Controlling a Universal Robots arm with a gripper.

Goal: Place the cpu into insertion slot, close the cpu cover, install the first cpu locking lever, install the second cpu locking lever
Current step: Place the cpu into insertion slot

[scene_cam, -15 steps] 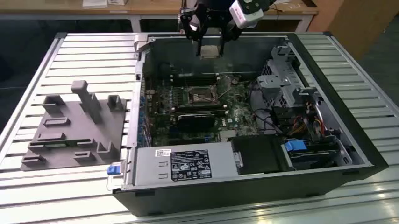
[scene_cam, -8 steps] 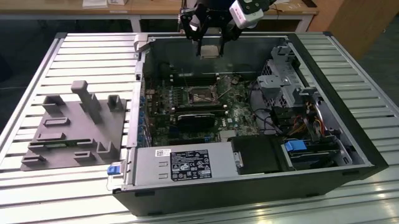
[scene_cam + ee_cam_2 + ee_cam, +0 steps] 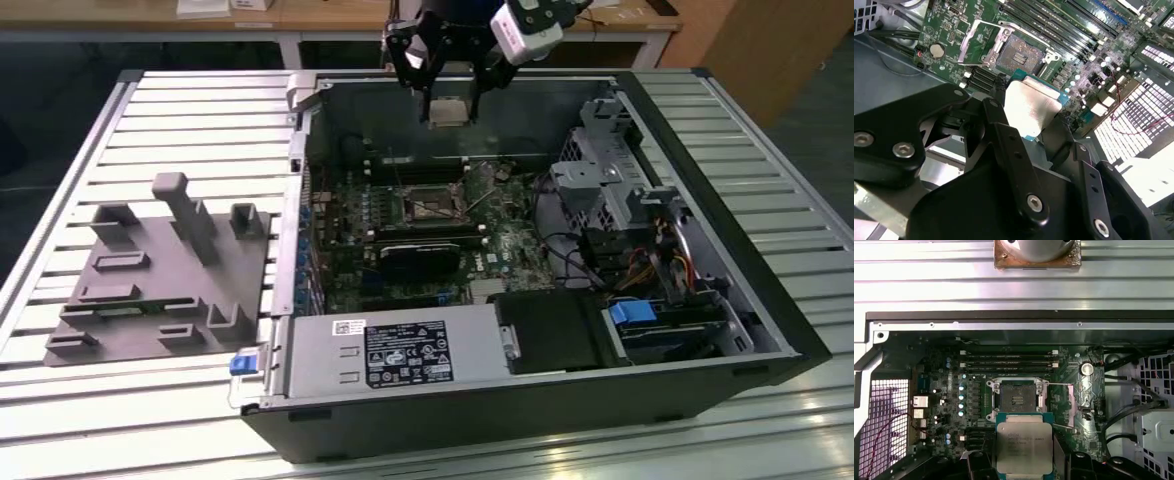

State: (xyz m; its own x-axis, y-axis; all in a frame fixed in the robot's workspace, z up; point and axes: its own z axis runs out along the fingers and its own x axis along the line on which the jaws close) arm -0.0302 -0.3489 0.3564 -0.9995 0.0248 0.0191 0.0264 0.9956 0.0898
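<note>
Gripper: black linkage plates and screw heads sit closest in the second wrist view. The fingers are set wide apart, clamping the cpu by two opposite edges.

- The cpu's pale metal top faces the lens in both wrist views, with a blue-green board edge showing around it. It is tilted in the second wrist view.
- In the exterior view the gripper holds the cpu in the air above the open computer case, near its far wall and well apart from the motherboard below.
- Insertion slot: uncovered, with the dark centre exposed inside a silvery rim and no chip in it. In the first wrist view the cpu overlaps the board just beside the slot.
- Cpu cover: swung open off the slot, lying to the side toward a coin cell battery.
- Long black memory slots run along the slot's other side.
- Grey power supply occupies the case's near edge.
- A grey moulded fixture rests on the slatted metal table, at the exterior view's left of the case.
</note>
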